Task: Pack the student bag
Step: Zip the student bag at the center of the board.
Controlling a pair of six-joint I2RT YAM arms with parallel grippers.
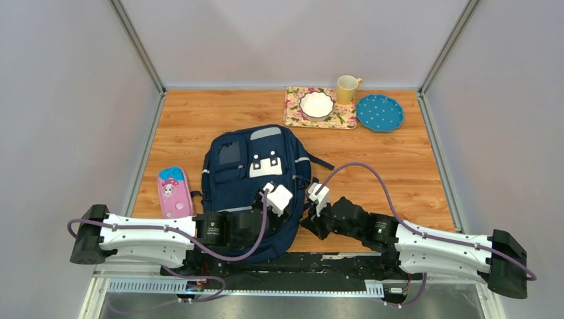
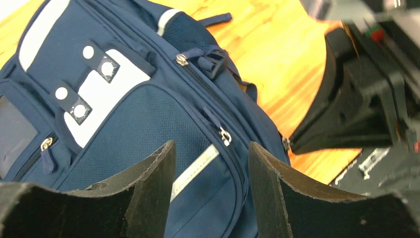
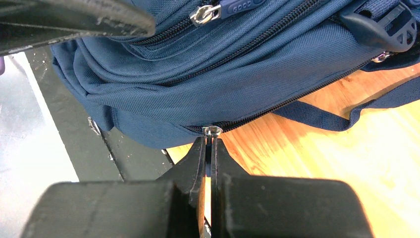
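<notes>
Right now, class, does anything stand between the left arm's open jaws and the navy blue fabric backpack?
Nothing visible does: the left jaws hang open directly over the navy blue fabric backpack, with only bare air between.

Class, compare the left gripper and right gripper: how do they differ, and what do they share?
The left gripper stands open, holding nothing; the right gripper is shut on a zipper pull. The left gripper is above the front of the student bag; the right gripper sits at its side edge. Both have dark fingers and face the bag.

Seemingly "GOOD" on the student bag's (image 3: 247,64) upper zipper pull (image 3: 236,6).
</notes>
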